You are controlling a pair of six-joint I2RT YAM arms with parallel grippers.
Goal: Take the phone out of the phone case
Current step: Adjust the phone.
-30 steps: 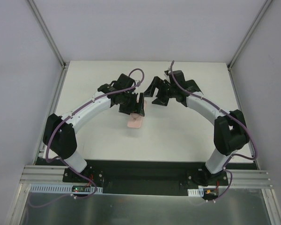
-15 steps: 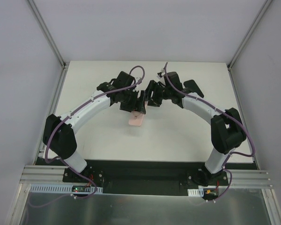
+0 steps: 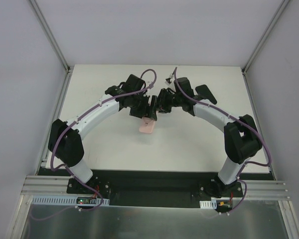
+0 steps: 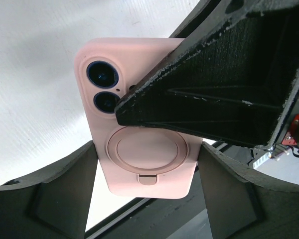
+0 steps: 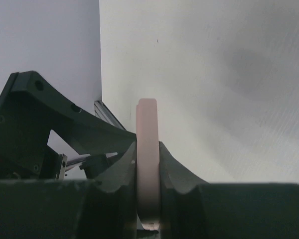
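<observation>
Salmon-pink rounded-corner phone case [image 4: 132,55] at centre of the left wrist view, back side to camera, round ring stand on it. Phone [image 4: 100,75] seated inside, only 2 lenses seen through the cutout at upper left; its face not shown in any view. Left hand [image 4: 147,167] wide, clamped on the 2 long edges of the case near its lower end. Right hand [image 5: 148,172] narrow, pinching front and back faces, case edge-on at centre bottom of the right wrist view. 1 right finger [image 4: 214,99] lying across the case back at upper right of the left wrist view. In the top view, case just below the 2 hands at frame centre, over the flat white surface [image 3: 199,139]; contact with it: cannot tell.

Judged step: passing phone in its case from left hand to right. To do it well:
- Hold the edges firm with the left hand, until the right grip is sure.
- Keep the right grip squeezing both faces flat.
- Open the left hand first, then draw the case away, with no pull or twist before that.

Risk: phone popping free and dropping; better done low over the surface.
</observation>
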